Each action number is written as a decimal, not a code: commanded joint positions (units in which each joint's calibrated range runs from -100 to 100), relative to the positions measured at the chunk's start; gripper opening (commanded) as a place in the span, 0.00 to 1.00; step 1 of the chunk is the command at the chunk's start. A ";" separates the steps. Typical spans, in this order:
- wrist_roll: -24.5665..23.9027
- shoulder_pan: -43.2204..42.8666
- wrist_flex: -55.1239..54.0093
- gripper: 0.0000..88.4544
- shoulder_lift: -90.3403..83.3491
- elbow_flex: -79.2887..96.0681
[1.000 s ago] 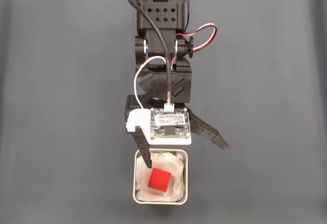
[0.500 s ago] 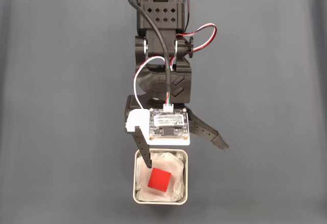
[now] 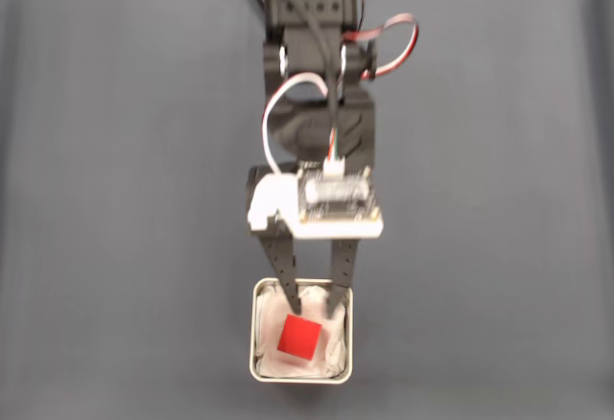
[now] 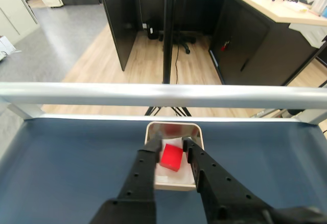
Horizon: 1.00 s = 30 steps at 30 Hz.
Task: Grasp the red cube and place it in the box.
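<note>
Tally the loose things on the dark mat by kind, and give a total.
Red cube: 1
Box with white lining: 1
Total: 2

arm: extended | fingers (image 3: 291, 299): nearly parallel, narrow gap, empty

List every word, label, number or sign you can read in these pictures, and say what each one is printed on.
None can be read.
Circuit board on the arm, fixed view: blurred, any markings illegible.
Red cube: plain faces, no print.
Box: no label on the rim or the white lining.
End effector: black fingers, no print.
Office furniture behind the table, wrist view: no legible signs.
</note>
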 commanded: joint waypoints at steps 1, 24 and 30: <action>-1.03 -1.18 -1.40 0.00 -8.59 0.89; -0.10 -2.68 8.43 0.00 -70.29 69.05; -0.05 -2.53 15.15 0.00 -80.34 80.18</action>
